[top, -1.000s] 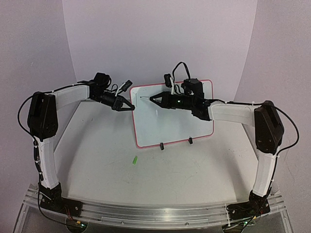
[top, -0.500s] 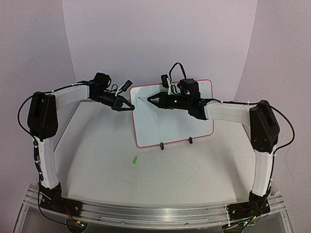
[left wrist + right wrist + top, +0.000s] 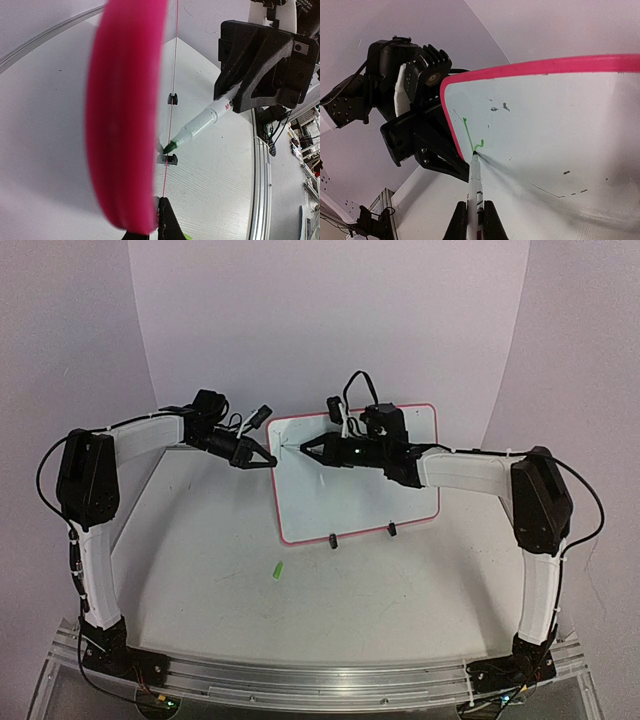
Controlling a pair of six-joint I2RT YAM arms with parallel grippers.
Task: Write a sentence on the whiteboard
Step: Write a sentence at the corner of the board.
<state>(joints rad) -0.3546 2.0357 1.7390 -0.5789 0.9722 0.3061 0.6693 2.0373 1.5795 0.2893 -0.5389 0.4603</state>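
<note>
The whiteboard (image 3: 360, 490) stands tilted on two black clip feet (image 3: 332, 540), its pink rim (image 3: 127, 115) blurred and close in the left wrist view. My left gripper (image 3: 268, 460) (image 3: 159, 200) is shut on the board's left edge. My right gripper (image 3: 310, 448) (image 3: 474, 205) is shut on a white marker (image 3: 475, 182) (image 3: 200, 122). The marker's green tip touches the whiteboard (image 3: 560, 130) near its upper left corner. A short green stroke with a hook (image 3: 470, 135) ends at the tip.
A green marker cap (image 3: 277, 570) lies on the table in front of the board. Faint old grey marks (image 3: 565, 187) dot the board's face. The curved white backdrop (image 3: 330, 320) rises close behind the board.
My right gripper has slid left along the board's upper part with the marker, closer to the left gripper. The left arm and the board have stayed put.
</note>
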